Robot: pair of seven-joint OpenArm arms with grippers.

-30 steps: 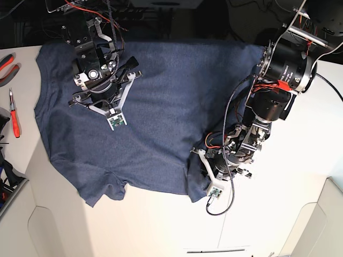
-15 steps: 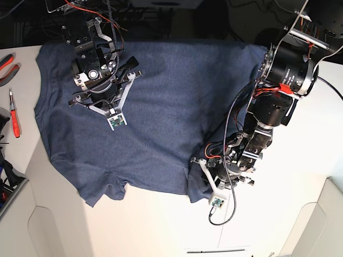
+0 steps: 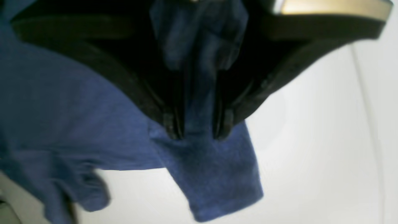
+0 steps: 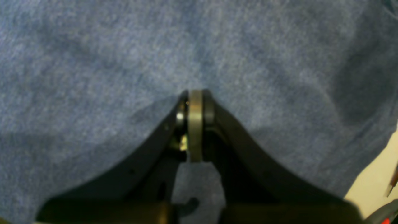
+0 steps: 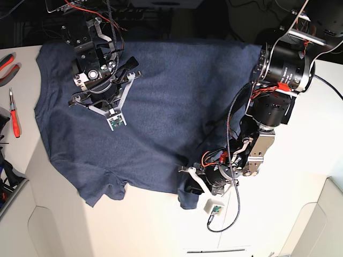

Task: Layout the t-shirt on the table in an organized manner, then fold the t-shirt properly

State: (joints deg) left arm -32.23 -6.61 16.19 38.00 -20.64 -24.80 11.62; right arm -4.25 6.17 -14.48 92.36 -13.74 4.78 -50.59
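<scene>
Navy-blue t-shirt (image 5: 161, 107) lies spread across the white desk (image 5: 278, 214) at frame centre, its lower-right corner pinched in the left jaws (image 3: 199, 130), while the right jaws (image 4: 195, 96), fully closed, hover over its upper-left area.

The t-shirt (image 5: 161, 107) lies spread on the table (image 5: 289, 214), sleeve (image 3: 214, 174) overhanging its surface.

Heathered navy-blue t-shirt (image 5: 161, 96), off-white table (image 5: 289, 214), black pincers, red-handled screwdriver (image 5: 14, 115) at the table edge
</scene>
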